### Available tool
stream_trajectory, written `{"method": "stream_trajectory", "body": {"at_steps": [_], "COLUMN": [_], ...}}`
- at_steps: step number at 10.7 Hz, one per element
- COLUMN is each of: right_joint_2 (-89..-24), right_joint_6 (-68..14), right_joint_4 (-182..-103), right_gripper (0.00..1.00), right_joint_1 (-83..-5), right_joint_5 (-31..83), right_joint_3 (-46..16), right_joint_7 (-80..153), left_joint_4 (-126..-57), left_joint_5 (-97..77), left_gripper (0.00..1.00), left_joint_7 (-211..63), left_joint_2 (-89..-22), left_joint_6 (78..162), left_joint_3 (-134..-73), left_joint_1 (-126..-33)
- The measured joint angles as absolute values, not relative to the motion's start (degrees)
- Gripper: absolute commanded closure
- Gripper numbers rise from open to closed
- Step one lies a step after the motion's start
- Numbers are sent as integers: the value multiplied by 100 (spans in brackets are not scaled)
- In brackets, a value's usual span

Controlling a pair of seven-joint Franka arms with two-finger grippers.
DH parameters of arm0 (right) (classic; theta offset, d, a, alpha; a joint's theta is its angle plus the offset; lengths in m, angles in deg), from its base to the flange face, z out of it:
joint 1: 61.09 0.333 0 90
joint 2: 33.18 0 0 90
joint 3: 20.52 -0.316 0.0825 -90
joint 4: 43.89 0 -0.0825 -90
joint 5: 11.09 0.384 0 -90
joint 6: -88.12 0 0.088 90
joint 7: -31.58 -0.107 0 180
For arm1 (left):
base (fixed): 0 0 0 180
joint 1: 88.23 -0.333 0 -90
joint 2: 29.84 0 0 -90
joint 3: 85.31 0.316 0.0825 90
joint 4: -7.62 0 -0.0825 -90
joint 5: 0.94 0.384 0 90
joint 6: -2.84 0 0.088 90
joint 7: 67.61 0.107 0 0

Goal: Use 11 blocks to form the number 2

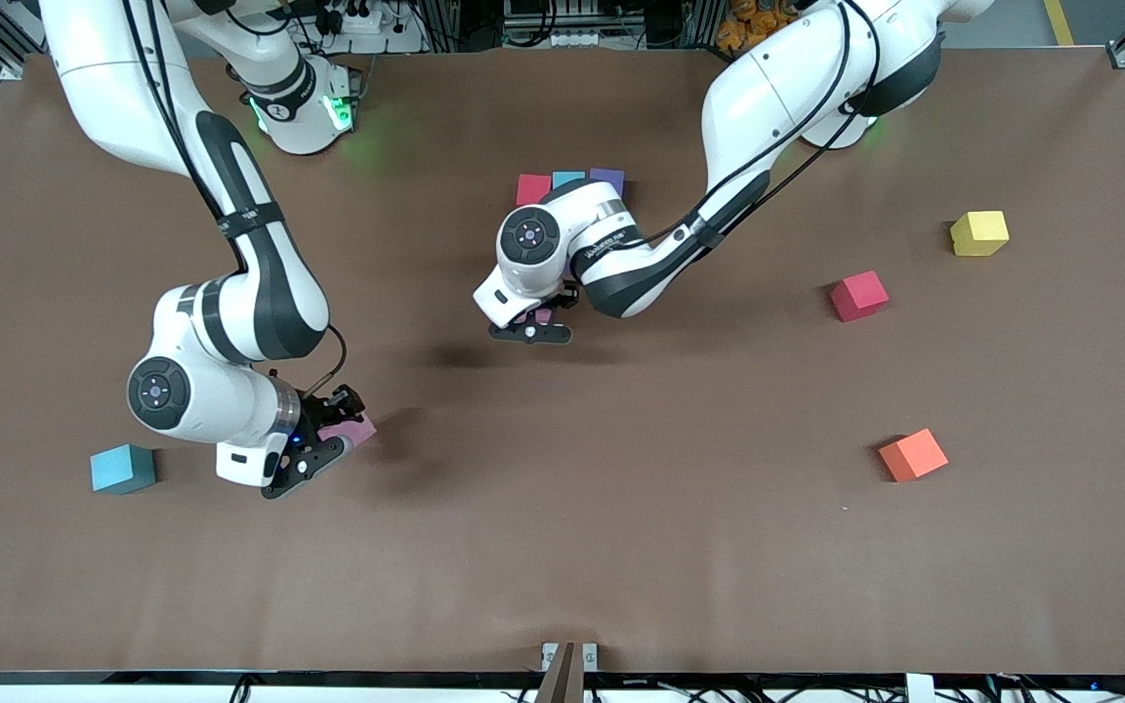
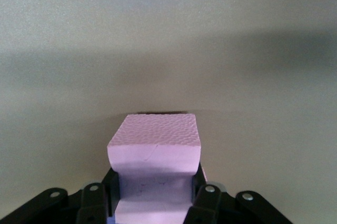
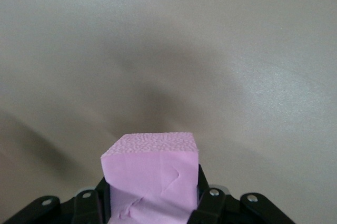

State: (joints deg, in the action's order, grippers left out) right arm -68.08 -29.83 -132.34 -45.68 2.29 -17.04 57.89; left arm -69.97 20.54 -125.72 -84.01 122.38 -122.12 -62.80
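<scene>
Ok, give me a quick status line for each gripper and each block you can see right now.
Left gripper: shut on a pink block, raised over the table's middle.
Right gripper: shut on another pink block, near the teal block.
Teal block: loose, on the table.
Row of three blocks: placed side by side, touching.
Yellow block, red block, orange block: loose, apart.

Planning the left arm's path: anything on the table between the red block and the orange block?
Nothing: in the front view the brown table is bare between the red block and the orange block.
</scene>
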Motion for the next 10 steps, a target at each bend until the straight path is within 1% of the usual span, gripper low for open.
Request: {"method": "stream_trajectory", "body": {"at_steps": [4, 10], "right_joint_2": [-6808, -6808], "right_joint_6": [-2983, -2983], "right_joint_4": [-13235, -13241], "right_gripper": [84, 83], "right_joint_1": [-4568, -4569], "right_joint_5": [229, 229], "right_joint_3": [-1704, -1700], "right_joint_7": [5789, 5789], "left_joint_4": [-6996, -6996], "left_joint_5": [2049, 1921], "left_gripper": [100, 100], "left_joint_7": [-12572, -12578], "left_joint_2": [-8415, -8423], "left_joint_6": [12390, 12405], "left_joint_3": [-12165, -12137], "left_joint_1": [-6273, -6238]}}
